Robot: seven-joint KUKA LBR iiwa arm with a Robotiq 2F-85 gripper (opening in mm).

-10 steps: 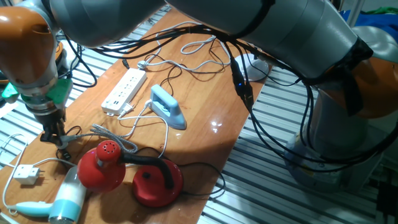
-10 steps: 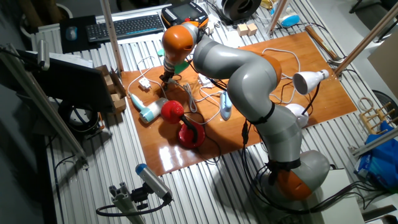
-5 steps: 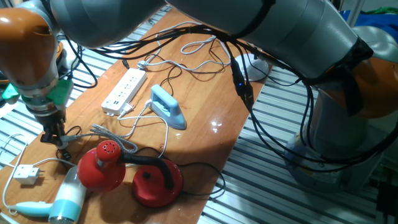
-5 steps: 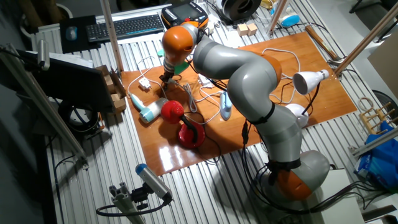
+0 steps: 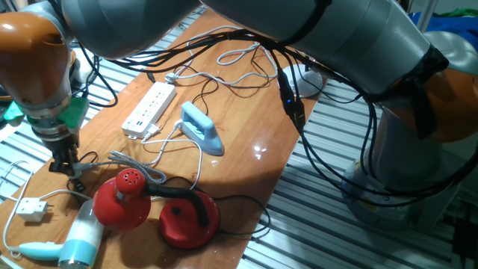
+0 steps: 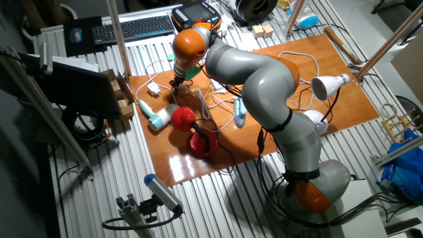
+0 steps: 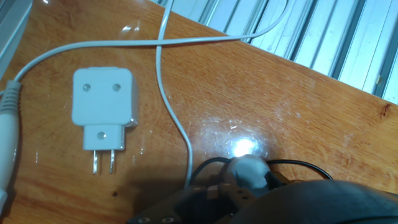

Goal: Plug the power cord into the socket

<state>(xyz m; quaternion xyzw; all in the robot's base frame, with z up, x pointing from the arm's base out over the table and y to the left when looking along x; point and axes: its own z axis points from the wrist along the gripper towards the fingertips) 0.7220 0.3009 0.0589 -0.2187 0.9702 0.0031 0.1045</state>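
Observation:
The light-blue iron (image 5: 202,128) lies mid-table, and its whitish-grey braided power cord (image 5: 142,169) trails left toward the red items. The socket, a long white power strip (image 5: 149,108), lies behind the iron. My gripper (image 5: 61,163) hangs at the table's left end, far from both, with its fingers close together over the iron's whitish-grey plug (image 5: 75,181). In the hand view the gripper (image 7: 241,179) fills the bottom edge, apparently shut on that plug, with black cord looping out at both sides. The other fixed view shows the gripper (image 6: 176,84) at the same spot.
A white boxy adapter (image 7: 102,106) with its white cord lies just left of the gripper, also seen on the table edge (image 5: 31,209). A hair dryer (image 5: 75,239), a red round appliance (image 5: 119,198) and a red base (image 5: 187,217) crowd the front. Loose white cables lie behind the strip.

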